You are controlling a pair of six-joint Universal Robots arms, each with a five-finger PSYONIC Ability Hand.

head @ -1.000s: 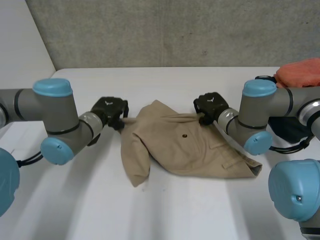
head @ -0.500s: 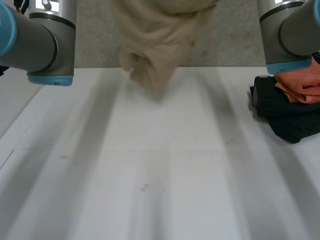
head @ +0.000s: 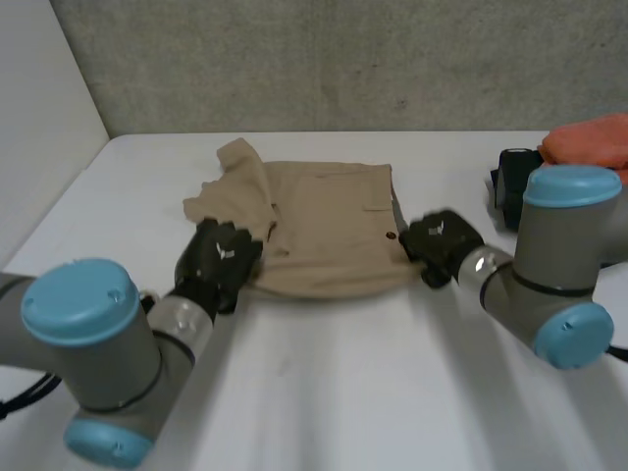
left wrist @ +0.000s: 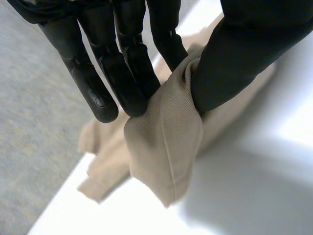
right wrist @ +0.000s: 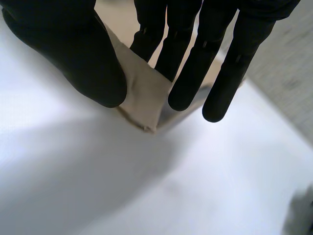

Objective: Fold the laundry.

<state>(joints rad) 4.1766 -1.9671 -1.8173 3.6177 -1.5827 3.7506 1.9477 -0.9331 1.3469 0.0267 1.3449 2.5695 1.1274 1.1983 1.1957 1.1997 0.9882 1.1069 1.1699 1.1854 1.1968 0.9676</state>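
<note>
Tan shirt (head: 329, 231): lies on the white table (head: 353, 392), its sleeve (head: 231, 182) bunched at the shirt's far-left.
Left hand (head: 218, 257): thumb and fingers pinch the shirt's near-left corner.
Right hand (head: 439, 238): pinches the shirt's near-right corner.
Risk: the right pinch looks shallow and could slip, skewing the fold; the bunched sleeve may crease.

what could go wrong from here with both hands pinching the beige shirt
1. The right hand pinches just a corner tip of the shirt, so it may slip free if pulled.
2. The left hand grips a bunched fold, and the sleeve beyond it lies crumpled; folding now could trap creases.
3. The right arm sits near the pile of clothes and might nudge it.
</note>
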